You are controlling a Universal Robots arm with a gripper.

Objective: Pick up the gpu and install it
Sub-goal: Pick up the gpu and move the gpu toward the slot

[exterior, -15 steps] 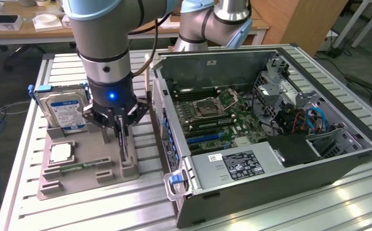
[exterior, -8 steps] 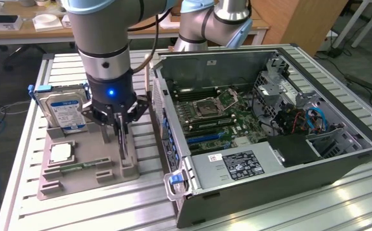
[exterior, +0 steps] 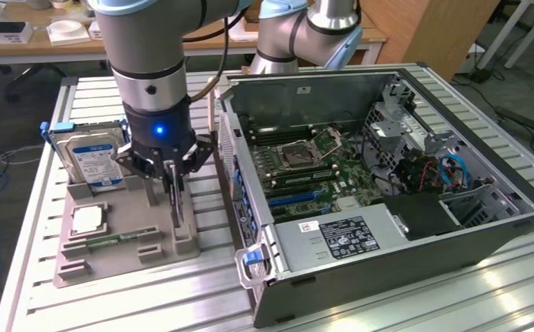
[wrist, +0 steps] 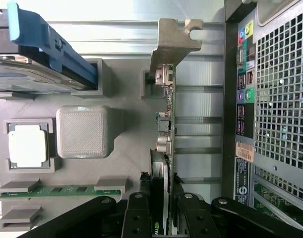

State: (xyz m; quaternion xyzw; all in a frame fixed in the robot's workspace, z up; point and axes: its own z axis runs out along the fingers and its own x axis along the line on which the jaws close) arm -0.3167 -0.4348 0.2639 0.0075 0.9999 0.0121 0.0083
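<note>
Closest to the wrist camera, the pincer (wrist: 163, 213) is pinching the gpu (wrist: 169, 124), its black fingers (wrist: 137, 218) pressing on either face of the green card. The card is standing on edge in a slot of the grey holder tray (wrist: 126, 148). Its silver end bracket (wrist: 173, 42) is reaching past the tray's border, over the slatted tabletop (wrist: 201, 134).

Going from the exterior view's left, a hard drive (exterior: 90, 158) with a blue label is standing upright at the tray's far corner. A processor chip (exterior: 87, 220) lying flat and a slim memory stick (exterior: 120, 238) standing on edge are nearer the camera. The tray itself is sitting well inside the tabletop's edge, with bare slats running all around it.

Next, the arm (exterior: 147, 69) is coming straight down, wrist vertical and a blue light glowing on it, with the pincer's fingers pointing down into the tray's edge nearest the computer case (exterior: 415, 270). A narrow strip of tabletop is separating tray and case, so room on that side is looking tight, while the space above the card is lying open.

Furthest to the exterior view's right, the case is lying with its side open upward, exposing the motherboard (exterior: 304, 166) and power supply (exterior: 341, 235). The wrist view is adding the case's perforated rear panel (wrist: 280, 99) just beside the card.
</note>
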